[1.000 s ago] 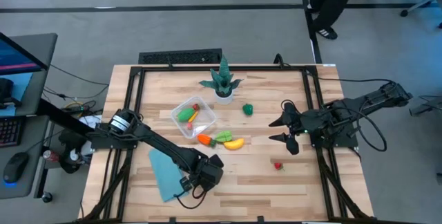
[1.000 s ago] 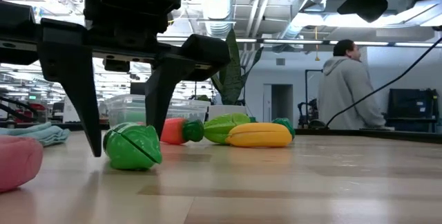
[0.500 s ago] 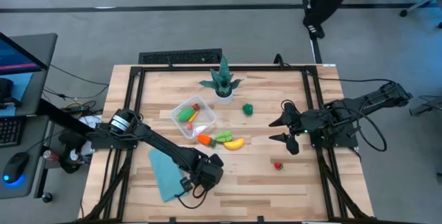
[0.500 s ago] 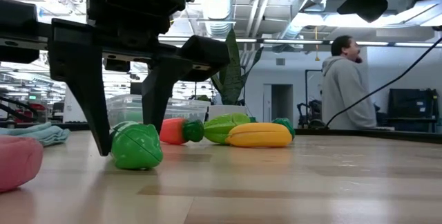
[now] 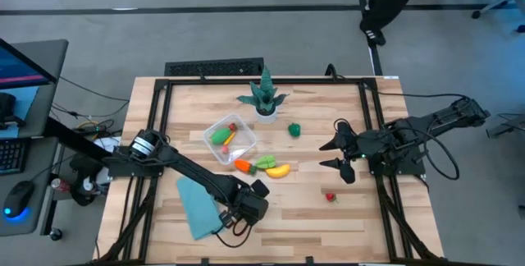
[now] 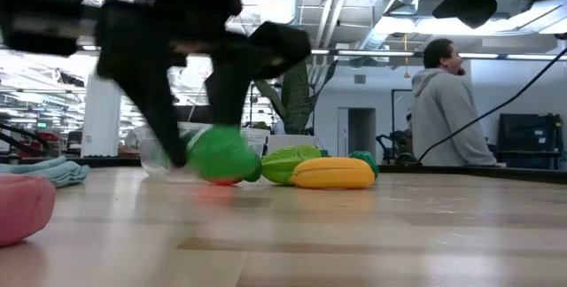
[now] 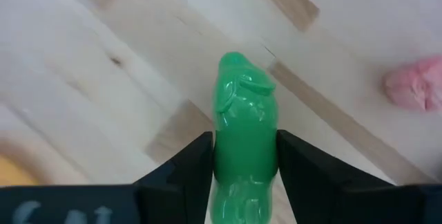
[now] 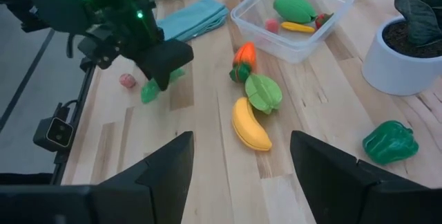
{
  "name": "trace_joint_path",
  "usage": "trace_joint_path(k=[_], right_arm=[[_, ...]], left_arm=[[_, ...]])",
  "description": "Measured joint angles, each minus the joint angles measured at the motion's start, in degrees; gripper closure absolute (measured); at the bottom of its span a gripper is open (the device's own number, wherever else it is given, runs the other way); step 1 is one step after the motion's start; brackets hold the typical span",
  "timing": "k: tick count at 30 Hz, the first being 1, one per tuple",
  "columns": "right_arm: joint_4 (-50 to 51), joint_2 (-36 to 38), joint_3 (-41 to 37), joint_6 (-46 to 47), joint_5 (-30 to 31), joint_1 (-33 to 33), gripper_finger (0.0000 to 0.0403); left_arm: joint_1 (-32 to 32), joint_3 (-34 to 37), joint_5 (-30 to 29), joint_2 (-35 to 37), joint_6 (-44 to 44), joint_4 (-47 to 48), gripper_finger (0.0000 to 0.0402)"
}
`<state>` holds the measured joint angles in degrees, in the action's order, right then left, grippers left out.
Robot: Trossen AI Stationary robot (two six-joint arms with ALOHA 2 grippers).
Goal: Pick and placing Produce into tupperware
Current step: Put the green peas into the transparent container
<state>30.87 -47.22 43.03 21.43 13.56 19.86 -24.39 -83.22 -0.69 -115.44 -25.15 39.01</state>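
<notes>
My left gripper point(image 7: 243, 156) pinches a green vegetable point(image 7: 243, 124) around its middle, just above the table, well short of the tub point(image 5: 230, 139). It could twist or slip out during the carry. Its long axis runs straight out beyond my fingertips, stalk end forward; my right gripper point(image 5: 344, 155) waits part open.

Glossy green produce piece point(image 7: 245, 134), pale wood-grain table point(image 7: 124, 79), pink piece point(image 7: 416, 91)
</notes>
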Motion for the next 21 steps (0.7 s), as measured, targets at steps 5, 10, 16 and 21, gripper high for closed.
trace_joint_path(k=[5,10,16,21], right_arm=[[0.00,0.00,0.00,0.00,0.00,0.01,0.0170],[0.00,0.00,0.00,0.00,0.00,0.01,0.0170],[0.00,0.00,0.00,0.00,0.00,0.01,0.0170],[0.00,0.00,0.00,0.02,0.00,0.01,0.0170]], left_arm=[[1.18,-5.54,-2.25,0.00,1.47,3.99,0.0255],[3.68,-11.46,-3.81,0.00,3.46,10.39,0.0255],[6.98,-17.66,-4.72,0.00,7.63,19.40,0.0255],[9.67,-21.00,-4.76,0.00,10.83,26.61,0.0255]])
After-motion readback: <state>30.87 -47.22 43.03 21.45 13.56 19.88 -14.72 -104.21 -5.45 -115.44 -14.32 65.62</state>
